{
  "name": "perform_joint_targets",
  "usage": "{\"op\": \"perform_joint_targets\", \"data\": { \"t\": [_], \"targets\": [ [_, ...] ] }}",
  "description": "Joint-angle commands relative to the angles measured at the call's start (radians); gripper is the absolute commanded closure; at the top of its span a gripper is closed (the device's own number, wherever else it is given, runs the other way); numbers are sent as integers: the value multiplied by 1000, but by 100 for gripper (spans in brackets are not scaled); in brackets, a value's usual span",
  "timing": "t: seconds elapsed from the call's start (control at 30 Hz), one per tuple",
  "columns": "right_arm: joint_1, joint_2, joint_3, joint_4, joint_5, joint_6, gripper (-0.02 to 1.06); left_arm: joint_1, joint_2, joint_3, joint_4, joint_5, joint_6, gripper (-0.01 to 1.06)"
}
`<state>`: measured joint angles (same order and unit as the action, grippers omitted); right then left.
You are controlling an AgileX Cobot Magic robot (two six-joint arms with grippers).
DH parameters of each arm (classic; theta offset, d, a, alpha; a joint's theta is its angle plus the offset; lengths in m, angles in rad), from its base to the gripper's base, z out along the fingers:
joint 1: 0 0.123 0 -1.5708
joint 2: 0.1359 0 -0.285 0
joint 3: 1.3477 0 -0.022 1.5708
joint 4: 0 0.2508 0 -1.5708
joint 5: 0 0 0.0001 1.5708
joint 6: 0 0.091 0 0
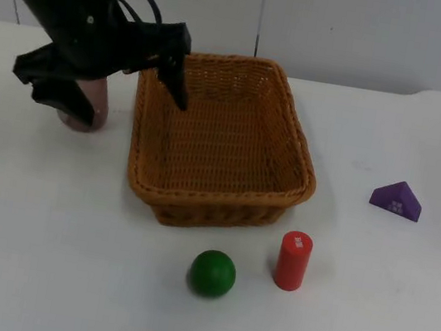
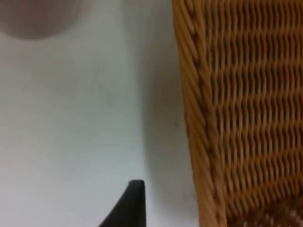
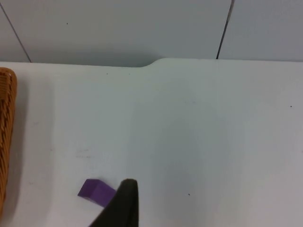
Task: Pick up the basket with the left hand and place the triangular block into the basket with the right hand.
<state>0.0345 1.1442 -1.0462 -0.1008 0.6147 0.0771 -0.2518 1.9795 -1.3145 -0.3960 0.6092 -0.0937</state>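
Left arm [image 1: 75, 21] black, blocky; left claw [image 1: 164, 68] black, tapered fingers.

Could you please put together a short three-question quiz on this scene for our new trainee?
1. True or false: the purple block lies inside the basket.
2. Which stands nearer the ball? A) the red cylinder B) the purple block
3. Fill in: the left gripper is at the basket's ____ rim, one finger inside.

Key: 1 false, it lies on the table right of the basket; 2 A; 3 left.

Fixed top camera overlooks the table [image 1: 60, 275]; wrist cameras sit close, sharing the basket [image 1: 224, 145].
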Motion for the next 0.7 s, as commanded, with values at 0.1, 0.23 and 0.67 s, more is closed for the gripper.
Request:
{"op": "perform_joint_targets", "data": {
  "t": [0.1, 0.23, 0.67],
  "targets": [
    [-1, -2, -4, 0, 18, -15, -1, -7, 91, -100, 9, 25, -56, 0],
    [-1, -2, -4, 0, 27, -15, -1, -7, 160, -176, 94, 61, -119, 0],
    [-1, -2, -4, -2, 27, -15, -1, -7, 314, -295, 147, 66, -210, 0]
  ]
}}
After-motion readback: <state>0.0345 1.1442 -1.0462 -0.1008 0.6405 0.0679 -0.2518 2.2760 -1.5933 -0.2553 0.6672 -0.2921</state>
